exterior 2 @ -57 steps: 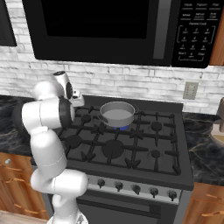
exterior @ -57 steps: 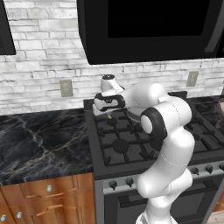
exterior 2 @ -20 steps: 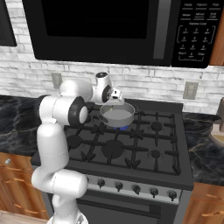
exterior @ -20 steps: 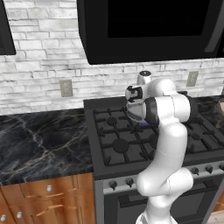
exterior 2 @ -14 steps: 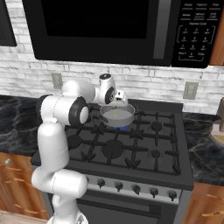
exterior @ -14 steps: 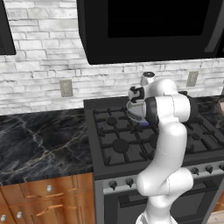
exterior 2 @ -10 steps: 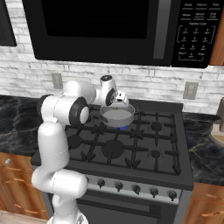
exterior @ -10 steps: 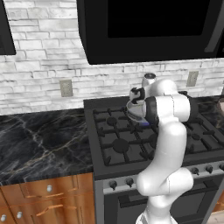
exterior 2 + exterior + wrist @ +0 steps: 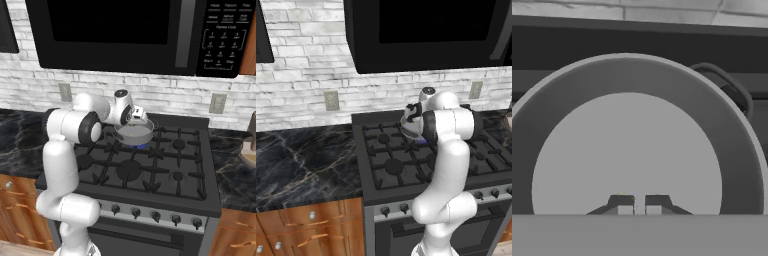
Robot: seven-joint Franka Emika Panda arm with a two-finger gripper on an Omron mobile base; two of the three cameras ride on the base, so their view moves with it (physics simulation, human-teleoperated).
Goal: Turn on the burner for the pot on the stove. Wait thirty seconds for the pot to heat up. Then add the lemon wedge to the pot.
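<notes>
Lemon wedge (image 9: 628, 196): barely a yellowish fleck between the fingers (image 9: 621, 204), so held there only as a judgement; too small to confirm. Fingers narrow, nearly closed, poised directly above the pale floor of the pot (image 9: 133, 132), well inside its rim.

Pot seated on the back-left burner (image 9: 143, 146) of the stove (image 9: 150, 172), blue glow visible under its near edge; short handles (image 9: 728, 89) pointing out to the left and right.

To finish well: keep centred over the floor, clear of the wall and the handles. Lower a little further before letting go, so the piece drops flat rather than bouncing off the rim. Open gently, then lift straight up, away from the heat.

Against the earliest frames: hand then out over the left rear corner of the stove, beside the pot; since swung across over the pot and, through the last second, tipped lower toward its mouth. Pot, blue glow and knobs (image 9: 154, 216) unchanged throughout.
</notes>
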